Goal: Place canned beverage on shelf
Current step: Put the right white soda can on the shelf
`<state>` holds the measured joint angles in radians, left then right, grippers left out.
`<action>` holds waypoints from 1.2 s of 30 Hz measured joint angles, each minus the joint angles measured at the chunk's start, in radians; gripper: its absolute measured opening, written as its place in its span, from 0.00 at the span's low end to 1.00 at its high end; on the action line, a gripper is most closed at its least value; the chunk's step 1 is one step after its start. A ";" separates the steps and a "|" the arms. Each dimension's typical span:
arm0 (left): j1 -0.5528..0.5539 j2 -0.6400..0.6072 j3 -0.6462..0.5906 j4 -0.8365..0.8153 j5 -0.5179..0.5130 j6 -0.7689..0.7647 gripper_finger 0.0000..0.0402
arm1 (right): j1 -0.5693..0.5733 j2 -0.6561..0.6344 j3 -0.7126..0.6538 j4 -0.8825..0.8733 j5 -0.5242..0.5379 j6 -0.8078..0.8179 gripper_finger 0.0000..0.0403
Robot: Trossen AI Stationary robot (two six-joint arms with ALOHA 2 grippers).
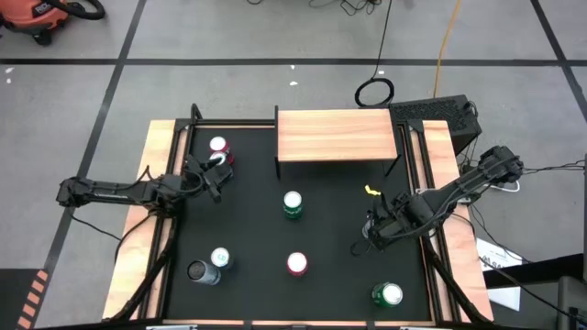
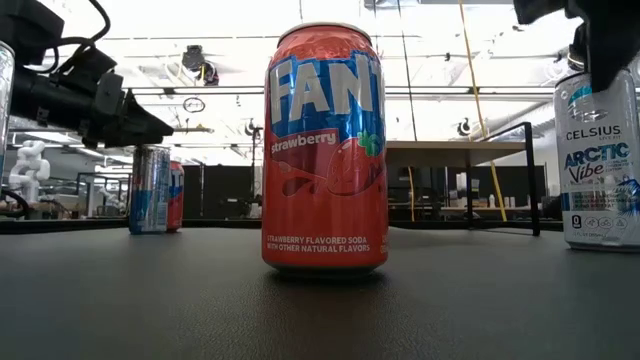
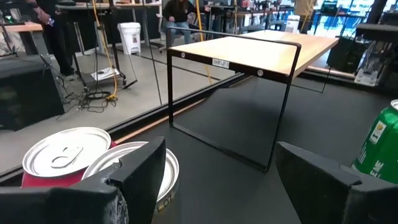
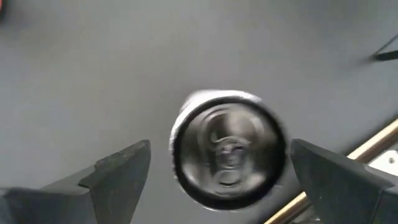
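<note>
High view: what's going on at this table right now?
Two arms are working among soda cans on a black table. The left gripper, open, is at the two cans near the wooden shelf, gripping neither. The right gripper hangs open above a can at the right. The shelf holds no can yet.

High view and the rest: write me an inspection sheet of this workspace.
Surface: black table, wooden side borders.
Job's things: shelf at the far edge, no can on top; green can, red can and others stand on the table.
Clutter: yellow scrap.
Grippers: left gripper open beside two cans; right gripper open above a can top.
Cables: yellow cable and black coil on the floor.
Surroundings: orange vacuum; people beyond the table.
</note>
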<state>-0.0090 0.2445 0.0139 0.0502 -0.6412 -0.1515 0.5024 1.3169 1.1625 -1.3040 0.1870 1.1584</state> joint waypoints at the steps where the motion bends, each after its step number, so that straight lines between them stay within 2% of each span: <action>1: 0.000 0.004 0.000 0.000 0.003 0.001 0.75 | 0.000 0.000 -0.007 0.008 -0.008 0.000 0.92; 6: 0.000 0.007 0.000 0.001 0.004 0.002 0.75 | 0.000 -0.002 -0.011 0.007 -0.009 -0.027 0.85; 17: 0.000 0.009 -0.003 0.061 0.071 0.032 0.75 | -0.011 -0.004 -0.008 0.019 -0.037 -0.132 0.59; 25: -0.003 0.009 0.074 0.063 0.169 0.097 0.75 | -0.026 -0.002 0.107 0.023 -0.059 -0.248 0.60; 30: -0.027 0.016 0.156 0.061 0.171 0.169 0.76 | -0.065 -0.002 0.184 0.014 -0.031 -0.341 0.58; 36: -0.063 0.069 0.262 0.005 0.171 0.211 0.82 | -0.138 -0.002 0.238 0.015 -0.002 -0.460 0.59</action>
<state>-0.0718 0.3139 0.2756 0.0556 -0.4700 0.0600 0.3648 1.3144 1.4004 -1.2886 0.1848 0.6985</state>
